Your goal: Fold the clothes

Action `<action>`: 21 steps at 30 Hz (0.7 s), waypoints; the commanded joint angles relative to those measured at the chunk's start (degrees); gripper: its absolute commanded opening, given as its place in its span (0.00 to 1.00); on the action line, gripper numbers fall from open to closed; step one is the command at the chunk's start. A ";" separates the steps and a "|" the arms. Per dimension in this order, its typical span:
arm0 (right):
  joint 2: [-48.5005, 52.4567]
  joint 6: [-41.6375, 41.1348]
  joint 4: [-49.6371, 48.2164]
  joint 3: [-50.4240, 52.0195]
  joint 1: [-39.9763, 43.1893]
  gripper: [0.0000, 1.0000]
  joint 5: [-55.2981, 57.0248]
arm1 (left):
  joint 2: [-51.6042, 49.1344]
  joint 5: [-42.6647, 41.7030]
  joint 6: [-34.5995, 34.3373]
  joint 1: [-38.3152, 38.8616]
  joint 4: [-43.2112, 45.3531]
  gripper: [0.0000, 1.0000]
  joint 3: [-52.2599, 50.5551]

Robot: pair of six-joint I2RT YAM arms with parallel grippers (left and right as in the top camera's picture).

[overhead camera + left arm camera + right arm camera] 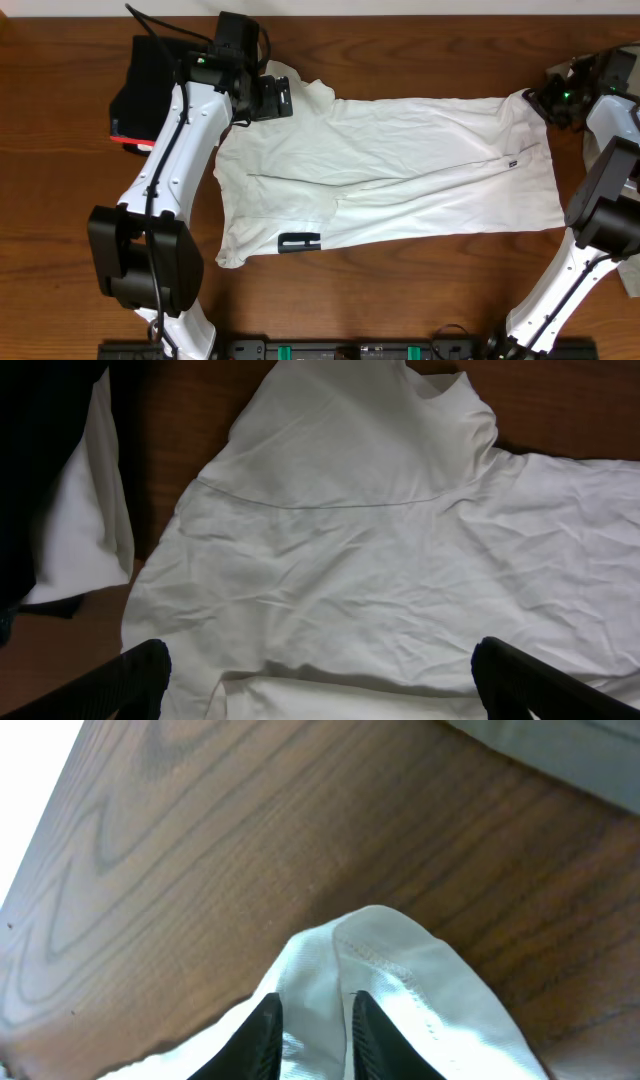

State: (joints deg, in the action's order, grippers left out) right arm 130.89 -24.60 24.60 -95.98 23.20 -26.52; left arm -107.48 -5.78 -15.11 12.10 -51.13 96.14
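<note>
The white T-shirt [400, 170] lies spread on the table [400, 300], its long axis running left to right between the two arms. The right gripper [312, 1025] has its jaws drawn narrow on the shirt's far right corner, with fabric between them, not yet pinched. The left gripper [272, 98] hovers over the far left corner with jaws wide, holding nothing. Judgement: each arm stands at its own end, and the left corner is not yet gripped.

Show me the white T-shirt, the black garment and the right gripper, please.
white T-shirt [400, 170]: overhead view, middle of its body.
black garment [140, 85]: overhead view, its flat top.
right gripper [313, 1015]: right wrist view, between its fingertips.
</note>
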 commanded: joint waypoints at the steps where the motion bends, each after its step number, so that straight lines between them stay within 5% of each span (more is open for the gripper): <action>1: 0.00 -3.30 -0.61 1.22 -0.76 0.20 -0.52 | -0.07 0.66 0.50 -0.17 -0.24 0.98 0.57; 9: 0.00 -3.56 -3.72 2.51 -0.76 0.01 -1.36 | -0.07 0.68 0.50 -0.17 -0.24 0.98 0.57; 21: 0.00 2.21 -4.00 2.51 -0.72 0.01 -1.36 | -0.07 0.66 0.04 -0.17 1.09 0.98 0.57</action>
State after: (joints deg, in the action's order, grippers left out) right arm 130.89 -24.49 20.49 -93.91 23.00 -27.35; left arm -107.48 -5.76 -15.14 12.10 -50.83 96.14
